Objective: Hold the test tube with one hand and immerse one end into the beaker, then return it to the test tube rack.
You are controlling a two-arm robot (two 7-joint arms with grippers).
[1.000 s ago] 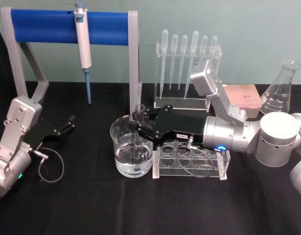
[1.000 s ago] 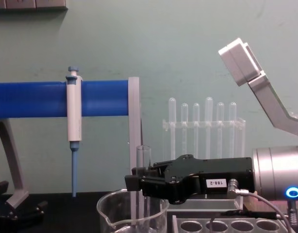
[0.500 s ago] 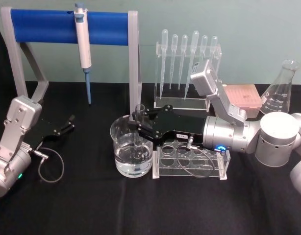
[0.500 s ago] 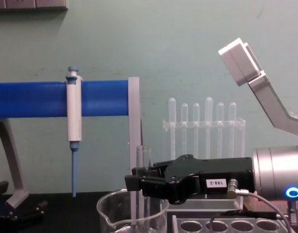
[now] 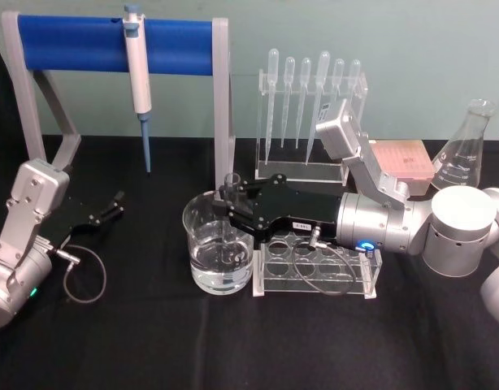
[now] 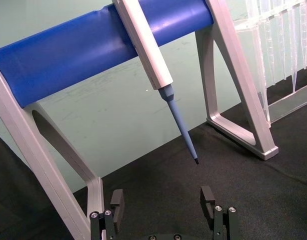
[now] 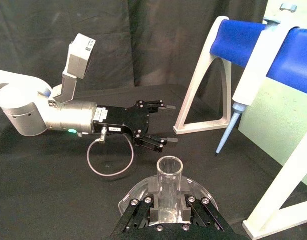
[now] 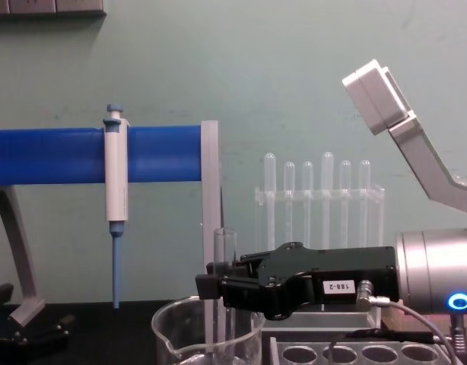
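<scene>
Nothing had visibly changed from the frames half a second and a second before: the right gripper (image 5: 226, 197) was in the same place above the beaker (image 5: 218, 253), the tube (image 5: 231, 184) in the same upright pose, and the left arm just as idle at the table's left.

The right gripper's jaws were clamped on the tube just below its rimmed mouth. The tube stood upright inside the beaker, near the side next to the clear rack (image 5: 318, 266), its lower end down in the liquid as seen from the head camera; the chest view showed the tube (image 8: 224, 251) rising above the beaker's rim (image 8: 207, 312). From the right wrist camera the tube's open mouth (image 7: 169, 167) sat between the black fingers (image 7: 138, 212), over the beaker wall (image 7: 133, 192).

The left gripper (image 5: 113, 205) lay low over the black table (image 5: 152, 341), well apart from the beaker, with its jaws spread and nothing between them; the left wrist view showed both fingers (image 6: 116, 202) apart, facing the blue-barred stand (image 6: 93, 45) and the hanging pipettor (image 6: 158, 70).

A small white label on the right gripper's body (image 8: 337, 287) read "188-2". No other writing was legible.
</scene>
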